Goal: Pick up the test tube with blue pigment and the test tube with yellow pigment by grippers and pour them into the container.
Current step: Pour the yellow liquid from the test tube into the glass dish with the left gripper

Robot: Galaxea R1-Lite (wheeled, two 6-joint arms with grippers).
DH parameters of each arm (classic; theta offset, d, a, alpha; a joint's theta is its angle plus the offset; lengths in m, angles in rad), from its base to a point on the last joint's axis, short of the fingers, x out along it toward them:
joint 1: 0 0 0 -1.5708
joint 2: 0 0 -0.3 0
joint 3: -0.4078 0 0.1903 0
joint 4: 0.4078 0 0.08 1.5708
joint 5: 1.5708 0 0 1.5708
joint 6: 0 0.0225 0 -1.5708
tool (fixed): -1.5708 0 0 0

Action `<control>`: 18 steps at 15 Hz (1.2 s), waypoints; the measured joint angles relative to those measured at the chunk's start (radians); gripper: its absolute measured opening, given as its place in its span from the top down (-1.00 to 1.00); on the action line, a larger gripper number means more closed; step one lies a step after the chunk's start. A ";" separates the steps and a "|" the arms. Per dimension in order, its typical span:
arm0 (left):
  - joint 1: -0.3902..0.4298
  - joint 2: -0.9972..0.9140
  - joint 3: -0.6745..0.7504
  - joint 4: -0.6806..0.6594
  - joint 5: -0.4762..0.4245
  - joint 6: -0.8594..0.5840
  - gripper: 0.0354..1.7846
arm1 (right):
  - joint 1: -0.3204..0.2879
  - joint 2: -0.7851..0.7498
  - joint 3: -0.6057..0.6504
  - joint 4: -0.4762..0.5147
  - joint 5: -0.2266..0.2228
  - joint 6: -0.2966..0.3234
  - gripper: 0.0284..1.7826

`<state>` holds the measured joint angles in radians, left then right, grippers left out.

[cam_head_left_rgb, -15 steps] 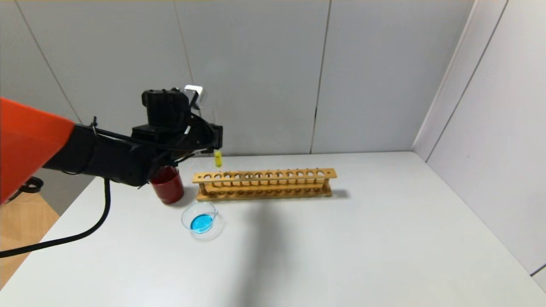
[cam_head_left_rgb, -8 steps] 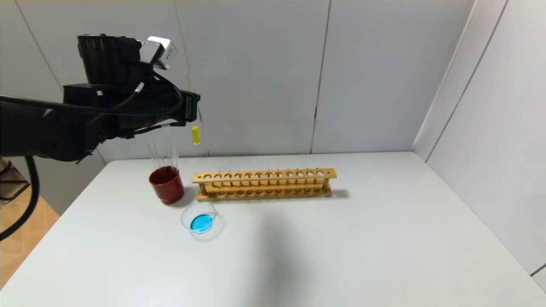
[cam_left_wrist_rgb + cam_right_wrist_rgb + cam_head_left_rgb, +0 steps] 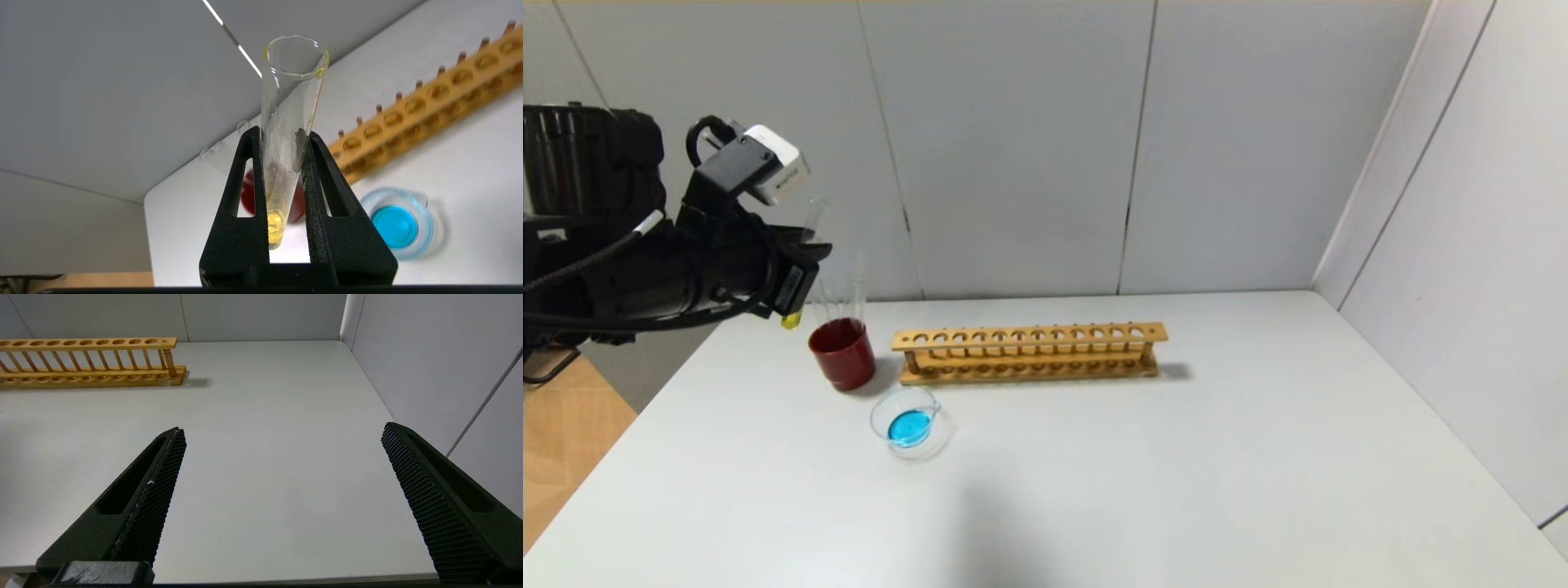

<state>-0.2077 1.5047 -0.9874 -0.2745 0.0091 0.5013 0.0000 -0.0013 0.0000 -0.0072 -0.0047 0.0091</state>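
Note:
My left gripper (image 3: 794, 282) hangs above the table's far left, just left of the dark red cup (image 3: 841, 355). It is shut on the test tube with yellow pigment (image 3: 791, 320), which leans with its mouth up. In the left wrist view the tube (image 3: 288, 102) sits between the black fingers of the left gripper (image 3: 282, 134), with the yellow liquid at its round end. The container (image 3: 882, 408) stands in front of the cup with blue liquid in it. No test tube with blue pigment is in view. My right gripper (image 3: 282, 428) is open over bare table.
A long wooden rack (image 3: 1029, 349) with a row of empty holes stands right of the red cup; it also shows in the right wrist view (image 3: 90, 361). Clear empty tubes (image 3: 837, 296) stand in the cup. Grey walls close the back and right side.
The left gripper lifted the yellow tube up from above the rack, then carried it left to beside the red cup. The tube now leans.

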 joint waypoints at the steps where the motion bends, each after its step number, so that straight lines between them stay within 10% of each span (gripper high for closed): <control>1: 0.000 -0.015 0.034 0.000 -0.001 0.027 0.69 | 0.000 0.000 0.000 0.000 0.000 0.000 -0.96; 18: 0.027 0.139 0.265 -0.011 0.015 0.542 0.69 | 0.000 0.000 0.000 0.000 0.000 0.000 -0.96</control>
<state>-0.1804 1.6438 -0.7221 -0.2855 0.0240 1.0430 0.0000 -0.0013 0.0000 -0.0072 -0.0047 0.0091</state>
